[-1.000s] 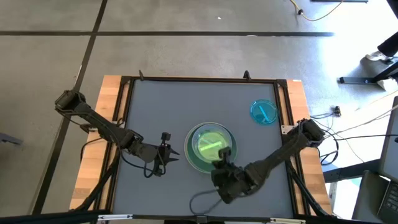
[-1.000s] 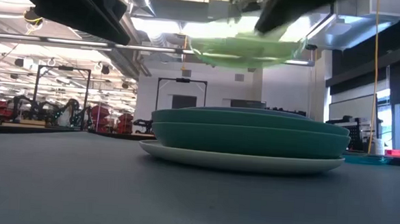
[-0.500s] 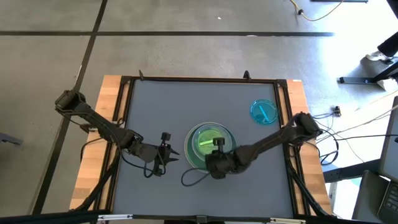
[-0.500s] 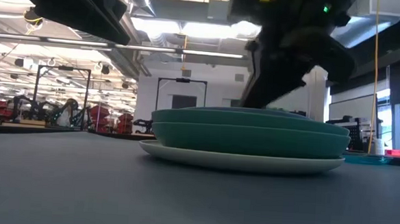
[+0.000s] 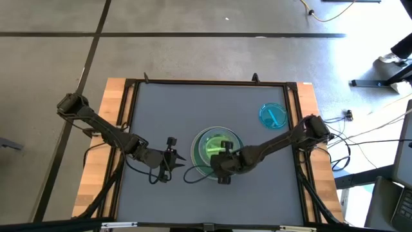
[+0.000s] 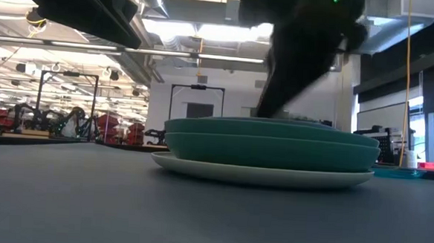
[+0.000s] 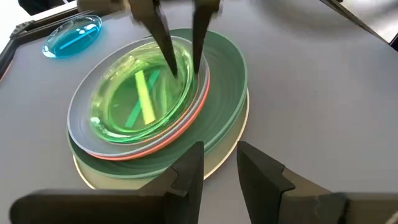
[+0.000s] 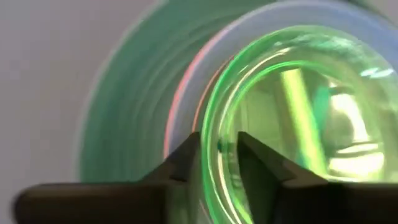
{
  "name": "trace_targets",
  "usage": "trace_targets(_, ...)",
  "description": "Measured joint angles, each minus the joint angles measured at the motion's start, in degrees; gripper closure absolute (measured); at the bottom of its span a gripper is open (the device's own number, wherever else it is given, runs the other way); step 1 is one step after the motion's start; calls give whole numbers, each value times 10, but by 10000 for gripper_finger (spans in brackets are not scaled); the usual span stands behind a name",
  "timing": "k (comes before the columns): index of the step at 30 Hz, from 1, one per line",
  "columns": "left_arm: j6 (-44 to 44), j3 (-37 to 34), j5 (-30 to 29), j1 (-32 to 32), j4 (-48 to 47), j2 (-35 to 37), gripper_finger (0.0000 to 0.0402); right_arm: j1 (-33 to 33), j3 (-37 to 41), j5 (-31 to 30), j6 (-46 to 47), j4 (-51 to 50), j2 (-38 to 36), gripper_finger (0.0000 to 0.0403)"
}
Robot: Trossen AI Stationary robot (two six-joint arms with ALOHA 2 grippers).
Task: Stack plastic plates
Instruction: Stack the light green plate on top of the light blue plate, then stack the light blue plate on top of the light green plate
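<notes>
A stack of plates (image 5: 219, 149) stands near the table's middle: cream-white at the bottom (image 7: 241, 121), green plates (image 7: 227, 68), a salmon-pink rim (image 7: 186, 118) and blue-grey (image 7: 81, 127). The bright green translucent plate (image 7: 137, 93) lies on top. My right gripper (image 5: 223, 161) is at that plate's near rim, opening. My left gripper (image 5: 172, 156) waits open to the left of the stack, holding nothing. One cyan plate (image 5: 273, 115) lies alone by the right edge. My right gripper has the bright green plate's near rim (image 8: 219, 144) between its two fingers, one finger (image 7: 166, 46) inside the dish and one (image 7: 199, 37) outside. The fingers come from above, slanting from the right side. The plate rests on the stack's top.
The cyan plate (image 7: 73, 35) lies flat on the grey mat near the far right corner. A black frame (image 5: 206, 82) and wooden side strips border the table. The mat left of and beyond the stack is bare.
My right gripper has come down to the stack, carrying the bright green plate. The plate hung lifted above the stack a second ago and now lies on its top.
</notes>
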State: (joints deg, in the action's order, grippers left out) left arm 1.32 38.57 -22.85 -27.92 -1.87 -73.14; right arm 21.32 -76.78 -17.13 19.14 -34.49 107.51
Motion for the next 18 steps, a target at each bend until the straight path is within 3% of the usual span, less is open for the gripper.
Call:
trace_targets(4,1,0,0,0,1,0,311,8,-58,-1,-4,-71,-39,253)
trace_targets(8,1,0,0,0,4,0,311,16,-69,-49,-13,-118,-88,224)
trace_targets(18,1,0,0,0,5,0,311,4,-63,-174,68,-314,-171,214)
